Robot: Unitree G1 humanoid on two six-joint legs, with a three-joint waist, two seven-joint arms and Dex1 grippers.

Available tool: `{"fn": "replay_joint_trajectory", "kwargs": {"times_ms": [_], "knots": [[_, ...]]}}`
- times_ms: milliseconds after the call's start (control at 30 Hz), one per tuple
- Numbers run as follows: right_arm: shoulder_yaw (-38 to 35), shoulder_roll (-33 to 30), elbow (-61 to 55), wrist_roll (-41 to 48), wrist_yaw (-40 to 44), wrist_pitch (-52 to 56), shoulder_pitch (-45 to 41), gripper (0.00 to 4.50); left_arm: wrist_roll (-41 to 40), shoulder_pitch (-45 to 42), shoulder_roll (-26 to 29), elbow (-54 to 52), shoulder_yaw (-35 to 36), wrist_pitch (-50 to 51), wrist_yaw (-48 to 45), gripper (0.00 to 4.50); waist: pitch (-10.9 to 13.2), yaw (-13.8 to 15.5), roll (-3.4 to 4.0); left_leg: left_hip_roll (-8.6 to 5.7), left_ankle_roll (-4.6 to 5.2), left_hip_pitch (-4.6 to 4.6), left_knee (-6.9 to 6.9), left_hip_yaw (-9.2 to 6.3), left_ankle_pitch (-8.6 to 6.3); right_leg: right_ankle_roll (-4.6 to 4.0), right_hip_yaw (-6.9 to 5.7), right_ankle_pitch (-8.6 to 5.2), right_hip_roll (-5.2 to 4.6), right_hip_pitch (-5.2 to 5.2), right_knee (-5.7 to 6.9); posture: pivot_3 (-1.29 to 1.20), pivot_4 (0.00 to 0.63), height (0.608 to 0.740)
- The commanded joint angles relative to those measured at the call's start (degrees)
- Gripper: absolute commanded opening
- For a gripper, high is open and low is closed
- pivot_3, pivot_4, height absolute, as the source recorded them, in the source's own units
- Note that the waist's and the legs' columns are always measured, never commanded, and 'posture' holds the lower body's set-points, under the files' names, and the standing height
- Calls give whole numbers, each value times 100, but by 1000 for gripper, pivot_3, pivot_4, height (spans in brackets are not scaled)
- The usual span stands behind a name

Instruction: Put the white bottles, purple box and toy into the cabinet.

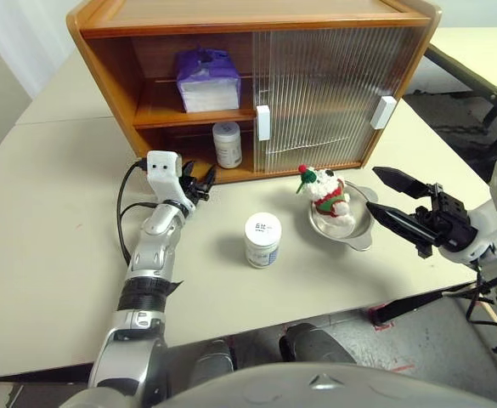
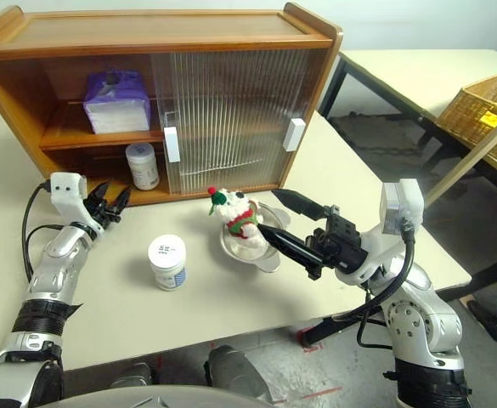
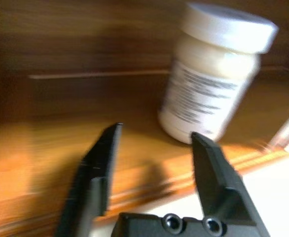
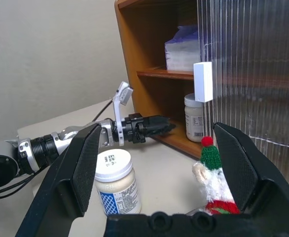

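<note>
In the left eye view, the cabinet [image 1: 316, 85] is seen at the back of the table [image 1: 53, 212], its left half uncovered. The purple box [image 1: 206, 79] is lodged on the upper shelf, and one white bottle [image 1: 227, 144] is stood on the lower shelf. The left gripper [image 1: 199, 184] is held just outside the lower shelf's front edge, the shelved bottle being a little ahead of its tips; nothing is grasped, and its fingers are parted. A second white bottle [image 1: 262, 240] is stood on the table between the two grippers. The toy [image 1: 327, 194] is seated in a steel bowl [image 1: 360, 231], just beside the right gripper [image 1: 391, 197], whose fingers are spread wide and empty.

In the left wrist view, the shelved bottle is shown beyond the fingertips [image 3: 109, 143], not between them.

In the right wrist view, the toy and the table bottle are framed beyond the released right fingers, with the left gripper seen farther off at the shelf.
</note>
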Motion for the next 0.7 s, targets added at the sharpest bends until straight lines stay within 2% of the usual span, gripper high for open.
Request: {"fn": "replay_joint_trajectory", "kwargs": {"times_ms": [33, 167, 367, 567, 700], "knots": [[43, -10, 40, -53, 27, -15, -52, 4500, 101, -176, -16, 196, -10, -119, 124, 1354, 0, 32, 0, 0, 0, 0, 0, 0, 0, 0, 1, 0, 0, 0, 0, -264, 53, 740], [28, -17, 23, -54, 1, -6, -57, 4500, 158, -489, -67, 597, -71, -277, 179, 25, 0, 125, 0, -1, 0, -1, 0, -6, 0, -1, 1, 3, -2, 0, 0, -267, 54, 740], [-36, -28, -54, -47, -61, -15, 4, 4500, 281, -1218, -127, 1568, -146, -538, 217, 25, 3, 247, 4, -3, 8, 0, 0, -23, 9, -1, -7, 18, -4, 4, 0, -285, 53, 740], [-101, -36, -201, -1, -164, -16, 119, 4500, 318, -1592, -220, 2221, -191, -700, 174, 25, 10, 260, 12, -44, 44, 10, -10, -73, 51, -11, 8, 32, -1, 23, 0, -305, 57, 740], [-127, -53, -240, 18, -206, -12, 163, 4500, 305, -1684, -301, 2336, -200, -745, 157, 25, 16, 229, 18, -75, 39, 11, -13, -115, 52, -8, 110, 29, -2, 17, -2, -305, 57, 740]]}}
